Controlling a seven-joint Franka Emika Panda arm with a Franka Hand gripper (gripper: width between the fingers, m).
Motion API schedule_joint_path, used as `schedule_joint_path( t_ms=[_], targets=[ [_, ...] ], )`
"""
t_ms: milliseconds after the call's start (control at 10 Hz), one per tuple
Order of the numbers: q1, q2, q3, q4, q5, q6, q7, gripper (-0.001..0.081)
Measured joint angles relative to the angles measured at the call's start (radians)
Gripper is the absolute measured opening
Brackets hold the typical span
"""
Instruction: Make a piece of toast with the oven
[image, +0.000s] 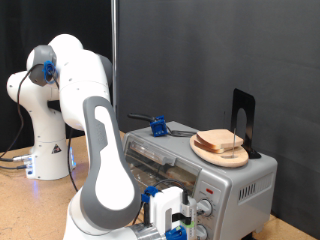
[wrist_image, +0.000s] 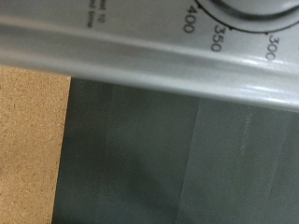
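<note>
Your bread slices sit piled on the round wooden plate on top of the toaster oven, parked within reach of the door; none appears to be inside, though glare on the glass leaves that unsure. The gripper hangs low at the oven's front, just beside the knobs, and the wrist view shows a temperature dial up close. Your arm folds steeply down from its raised elbow. I cannot tell whether the fingers are spread or pressed together.
</note>
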Motion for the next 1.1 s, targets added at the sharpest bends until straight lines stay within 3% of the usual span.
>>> schedule_joint_path(
  t_ms=[100,200,300,400,500,600,700,900,1100],
  targets=[
    [0.000,0.000,0.000,-0.003,0.000,0.004,0.000,0.0556],
    [0.003,0.000,0.000,-0.009,0.000,0.022,-0.001,0.0556],
    [0.005,0.000,0.000,-0.013,0.000,0.037,-0.001,0.0376],
    [0.004,0.000,0.000,-0.017,0.000,0.048,-0.001,0.0376],
    [0.004,0.000,0.001,-0.017,0.003,0.047,-0.001,0.0197],
    [0.004,0.000,0.002,-0.017,0.003,0.047,-0.001,0.0197],
    [0.004,0.000,0.002,-0.017,0.003,0.047,-0.001,0.0036],
    [0.004,0.000,0.002,-0.017,0.003,0.045,-0.001,0.0008],
    [0.004,-0.002,0.002,-0.018,0.003,0.045,-0.099,0.0005]
  ],
)
